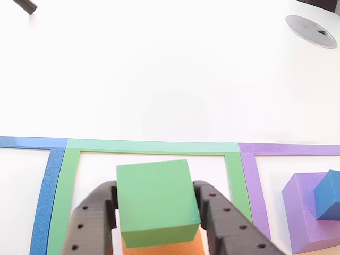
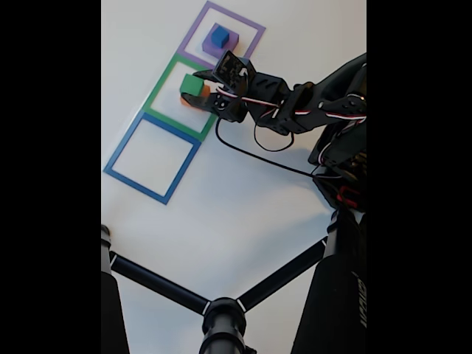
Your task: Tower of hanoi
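White worktop (image 2: 243, 214) carrying three tape square outlines in a diagonal row: in the fixed view the blue outline (image 2: 151, 157) lies nearest the worktop's left edge, the green outline (image 2: 164, 82) in the middle, the purple outline (image 2: 254, 29) toward the top edge. A black tripod (image 2: 221, 313) crosses the bottom of that view.

Arm (image 2: 324, 103), black, reaching in from the right edge of the worktop toward the green outline.

Purple block (image 1: 305, 218), widest and flat, inside the purple outline; the blue cube (image 1: 328, 195) rests on top of it, touching.

Orange block (image 1: 164, 245) inside the green outline, largely covered by the green block (image 1: 156, 199) sitting on it; only a strip of orange shows beneath the green.

Gripper (image 1: 156, 223), seen in the other view from the bottom edge, with one finger (image 1: 90, 223) on each side of the green block. The jaws stand close against the block's two side faces; firm contact cannot be confirmed, so whether the block is grasped cannot be told.

A grey disc (image 1: 312, 24) is set in the worktop near the far right corner of the other view.
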Robot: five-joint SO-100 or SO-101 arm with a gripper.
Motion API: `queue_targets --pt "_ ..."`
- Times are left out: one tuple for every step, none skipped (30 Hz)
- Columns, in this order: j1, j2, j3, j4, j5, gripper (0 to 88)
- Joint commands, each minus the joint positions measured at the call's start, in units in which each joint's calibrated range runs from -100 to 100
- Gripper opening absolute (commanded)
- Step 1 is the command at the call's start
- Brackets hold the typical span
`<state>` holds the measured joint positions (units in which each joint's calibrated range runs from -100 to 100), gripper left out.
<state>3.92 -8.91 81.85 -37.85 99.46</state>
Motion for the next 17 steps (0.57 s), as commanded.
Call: queue_targets --pt "-0.56 0.71 -0.40 -2.07 0.54 7.4" --pt "-0.56 1.12 -0.40 -2.64 0.54 7.4" --pt "-0.56 1.52 -0.30 -3.37 0.54 7.4" --pt "-0.56 1.84 -0.30 -3.69 0.54 7.4" --pt "-0.56 2.00 -0.30 -3.85 0.54 7.4" --pt "-0.47 2.25 -0.30 -4.10 0.54 7.4" --pt "-0.47 2.49 -0.30 -4.26 0.54 7.4" --pt "-0.37 2.49 -0.30 -4.34 0.54 7.5" --pt "-0.37 2.65 -0.30 -4.42 0.54 8.0" --pt "-0.37 2.65 -0.30 -4.50 0.54 8.4" --pt "-0.28 2.81 -0.30 -4.58 0.54 8.6" --pt "-0.28 2.89 -0.30 -4.58 0.54 8.9" --pt "-0.18 3.05 -0.30 -4.66 0.54 9.2" --pt "-0.09 3.21 -0.21 -4.74 0.54 9.9" --pt "0.01 3.38 -0.12 -4.99 0.54 11.1" --pt "0.01 3.54 -0.03 -5.23 0.54 12.4" --pt "0.01 3.62 0.06 -5.39 0.54 13.3"
